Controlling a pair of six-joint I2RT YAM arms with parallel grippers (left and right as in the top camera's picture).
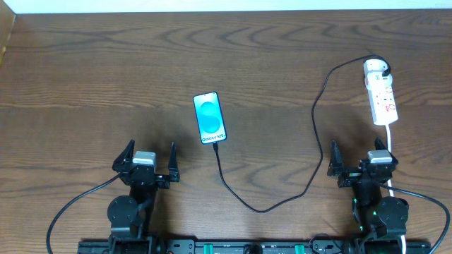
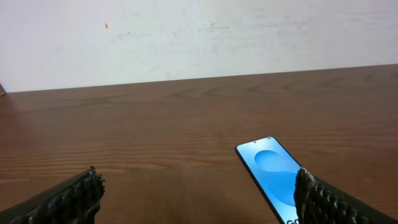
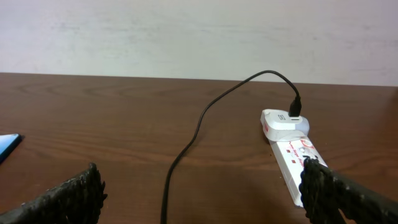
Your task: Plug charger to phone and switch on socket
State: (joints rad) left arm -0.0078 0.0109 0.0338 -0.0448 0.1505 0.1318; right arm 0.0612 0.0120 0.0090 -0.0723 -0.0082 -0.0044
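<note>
Phone [image 1: 210, 118] lies flat on the table [image 1: 85, 85], blue screen up, a bit left of centre. Charger [image 1: 263, 209] meets the phone's near edge, loops toward the near side, then climbs right to a white plug [image 1: 374, 68] seated at the far end of the socket [image 1: 383, 99], far right. The tip looks plugged into the phone, but overhead can't confirm it's fully seated. Switch position is too small to read. Left gripper [image 1: 151, 152] has jaws wide apart, empty, near-left of the phone. Right gripper [image 1: 359, 156] has jaws wide apart, empty, just short of the socket's near end. Judgement: plugging likely done; flipping the switch probably left, and the right arm is closest.
</note>
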